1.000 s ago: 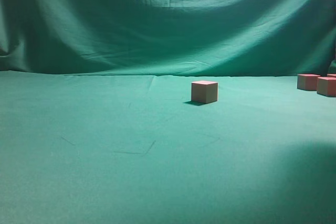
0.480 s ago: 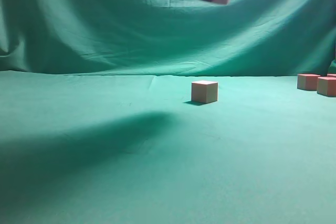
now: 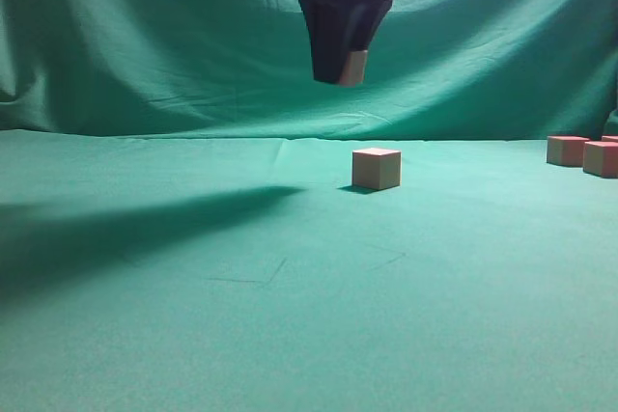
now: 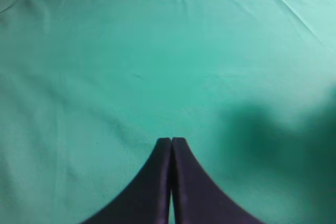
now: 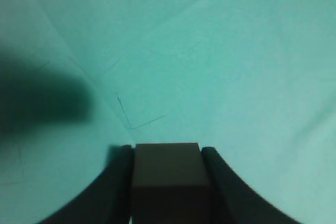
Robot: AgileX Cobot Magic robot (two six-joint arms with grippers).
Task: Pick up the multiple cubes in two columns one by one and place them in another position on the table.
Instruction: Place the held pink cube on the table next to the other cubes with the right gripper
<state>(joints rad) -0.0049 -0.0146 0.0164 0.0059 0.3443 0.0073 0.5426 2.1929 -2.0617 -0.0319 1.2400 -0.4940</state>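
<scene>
The right pincer [image 3: 346, 69] hung high above the counter [image 3: 193, 335], pinching one cube [image 3: 353, 68] between its fingers. A second cube [image 3: 376, 168] sat on the cloth below, toward five o'clock from it. Three more cubes [image 3: 567, 150] lay far at three o'clock. The left pincer [image 4: 171, 141] was pressed together, empty.
</scene>
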